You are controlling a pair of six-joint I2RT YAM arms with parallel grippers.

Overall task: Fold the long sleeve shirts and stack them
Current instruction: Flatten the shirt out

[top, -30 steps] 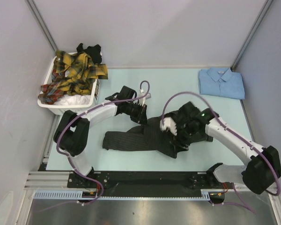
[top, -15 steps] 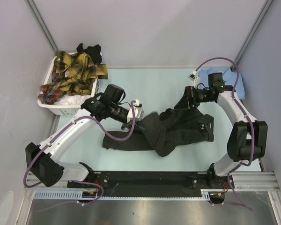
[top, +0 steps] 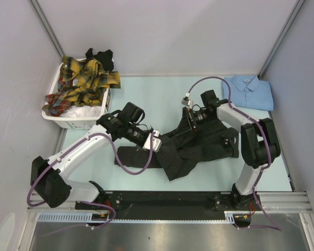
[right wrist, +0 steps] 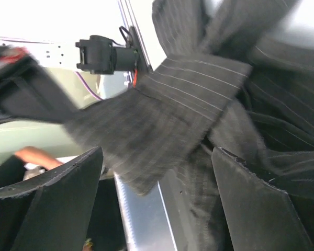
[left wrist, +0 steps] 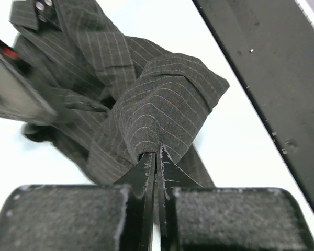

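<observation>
The left arm (top: pixel 83 149) is stretched diagonally across the table (top: pixel 146 89), with the left gripper (left wrist: pixel 157 157) pinched tight on a fold of the charcoal pinstriped shirt (top: pixel 199 149), which is crumpled at mid-table. The right arm (top: pixel 254 141) is doubled back leftward, and the right gripper (top: pixel 187 116) is spread wide over the cloth.

The table (top: pixel 162 89) is viewed from above and behind, arm bases (top: pixel 97 189) along the frame's bottom edge. The pinstriped shirt (top: pixel 193 149) at centre is shared, at very close range, by both wrist views.
</observation>
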